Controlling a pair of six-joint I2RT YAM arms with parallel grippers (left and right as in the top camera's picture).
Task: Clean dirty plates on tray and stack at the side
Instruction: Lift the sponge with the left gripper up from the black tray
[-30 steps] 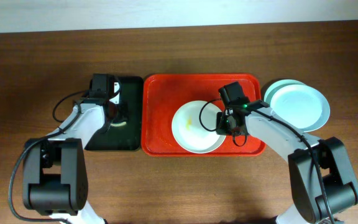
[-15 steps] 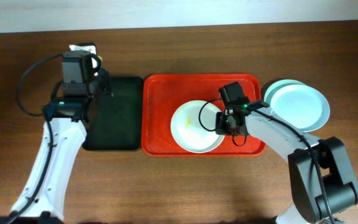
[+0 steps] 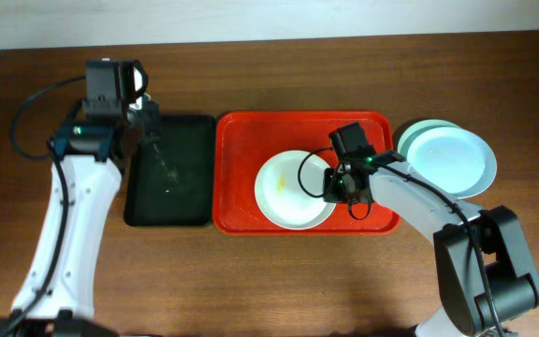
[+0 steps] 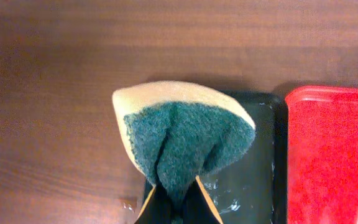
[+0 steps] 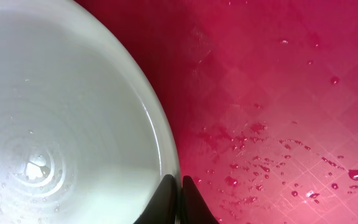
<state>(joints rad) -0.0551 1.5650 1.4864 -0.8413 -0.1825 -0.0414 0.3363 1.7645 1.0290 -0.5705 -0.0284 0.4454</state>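
A white plate (image 3: 288,192) with a small yellow smear lies on the red tray (image 3: 251,140). My right gripper (image 3: 338,187) is shut on the plate's right rim; the right wrist view shows its fingers (image 5: 179,186) pinching the rim of the plate (image 5: 61,112) over the wet tray (image 5: 278,93). Two pale blue plates (image 3: 449,157) sit stacked on the table right of the tray. My left gripper (image 3: 143,117) is shut on a green and yellow sponge (image 4: 182,134) and holds it above the top left corner of the black tray (image 3: 168,178).
The narrow black tray (image 4: 253,180) lies just left of the red tray (image 4: 328,149), with drops of water on it. Bare wooden table (image 3: 269,281) surrounds both trays.
My left arm has lifted from the black tray and swung back and left with the sponge. The white plate has shifted slightly left in the right gripper's hold.
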